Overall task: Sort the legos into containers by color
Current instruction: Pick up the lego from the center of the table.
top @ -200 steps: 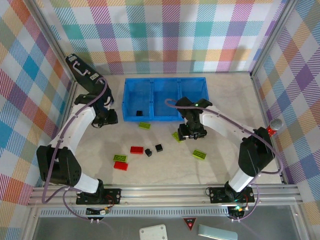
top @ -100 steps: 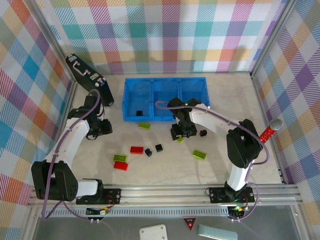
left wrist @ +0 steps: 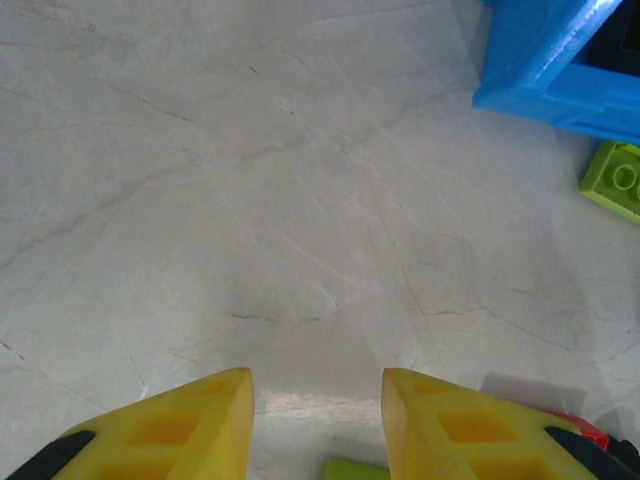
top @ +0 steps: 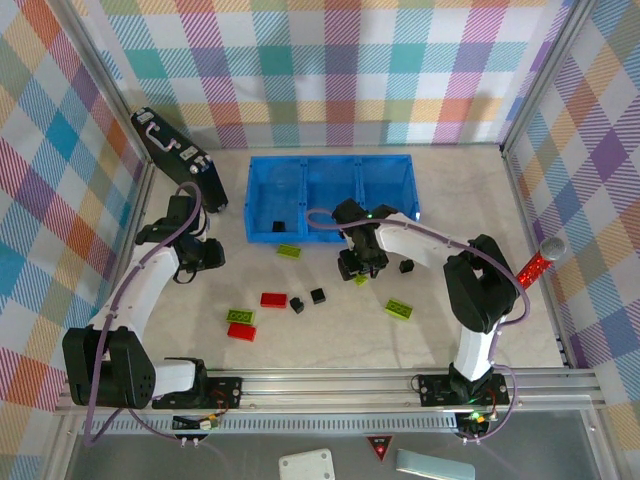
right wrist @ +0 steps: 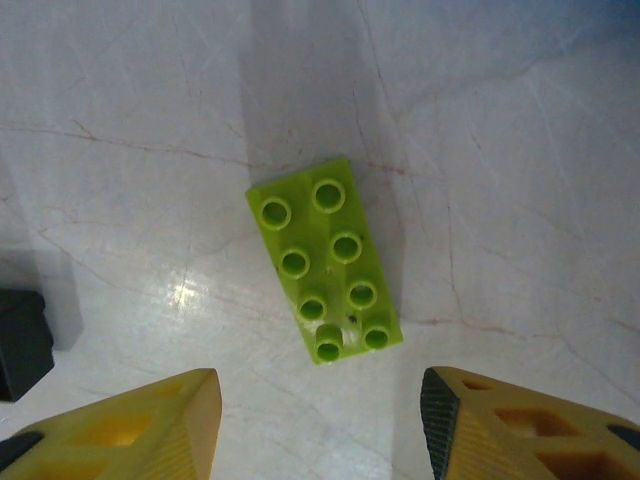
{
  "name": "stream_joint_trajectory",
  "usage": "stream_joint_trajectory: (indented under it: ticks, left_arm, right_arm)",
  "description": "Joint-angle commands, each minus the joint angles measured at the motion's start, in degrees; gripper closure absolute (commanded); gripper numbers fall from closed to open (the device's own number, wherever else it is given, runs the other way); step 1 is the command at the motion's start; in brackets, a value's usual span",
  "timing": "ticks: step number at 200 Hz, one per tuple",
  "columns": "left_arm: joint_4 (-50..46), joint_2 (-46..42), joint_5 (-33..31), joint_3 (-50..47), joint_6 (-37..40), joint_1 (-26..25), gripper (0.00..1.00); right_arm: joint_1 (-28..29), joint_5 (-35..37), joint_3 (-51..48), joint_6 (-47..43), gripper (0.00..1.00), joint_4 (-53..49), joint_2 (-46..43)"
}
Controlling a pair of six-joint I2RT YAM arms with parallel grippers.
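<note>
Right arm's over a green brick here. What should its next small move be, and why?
Probably ease the right gripper forward and down to straddle the green brick: its jaws are open and empty, and the brick lies flat on the table just ahead of the fingertips.

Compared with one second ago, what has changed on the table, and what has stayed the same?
The left claw drew back leftward from the left front corner of the blue tray. The right claw slid left and now hangs open over a green lego, not touching it. Nothing was gripped or released. The loose legos and the black lego in the tray kept their places.
</note>
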Motion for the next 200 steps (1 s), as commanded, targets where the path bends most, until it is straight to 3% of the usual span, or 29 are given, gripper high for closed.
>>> stream_joint_trajectory:
  ticks: [1,100,200]
  left_arm:
    - [0.4,-1.2,0.5,-0.8,1.1,0.8,0.62]
    - [0.6,-0.3,0.9,-0.5,1.3,0.9,0.62]
    - [0.8,-0.2,1.4,-0.5,1.6,1.0,0.62]
  right_arm:
    - [0.1,0.7,-2.4,-4.1,0.44,4.1,0.6]
    - [0.1,0.1,-8.4,-10.3,0.44,9.3,1.2]
    - [0.1,1.0,-8.1,-10.5,0.55,8.9,3.0]
